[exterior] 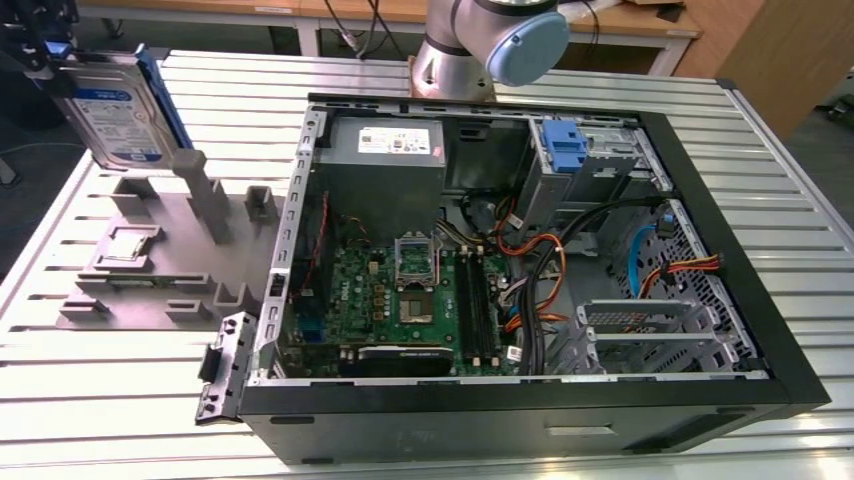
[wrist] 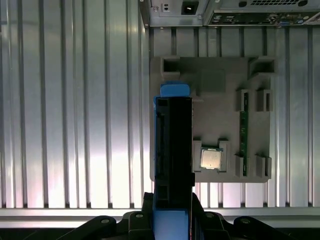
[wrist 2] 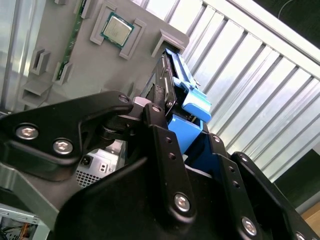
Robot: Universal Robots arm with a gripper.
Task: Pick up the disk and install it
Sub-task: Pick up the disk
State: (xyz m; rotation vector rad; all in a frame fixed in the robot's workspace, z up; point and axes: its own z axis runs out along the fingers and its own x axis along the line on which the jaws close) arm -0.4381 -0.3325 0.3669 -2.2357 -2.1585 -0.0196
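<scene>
**Held disk largely out of sight in the second wrist view**

In the upper left corner of the exterior view, the gripper (exterior: 44, 48) was cut off by the frame's top and left edges, and its grip on the disk (exterior: 123, 108) could not be made out there. The arm (exterior: 483, 42) was cropped at the top edge. In the second wrist view the gripper's black links covered most of the disk, leaving a dark edge and its blue bracket (wrist 2: 192, 102). In the first wrist view the disk was edge-on, its label face hidden; the computer case (wrist: 225, 10) was cut by the frame edge.
</scene>
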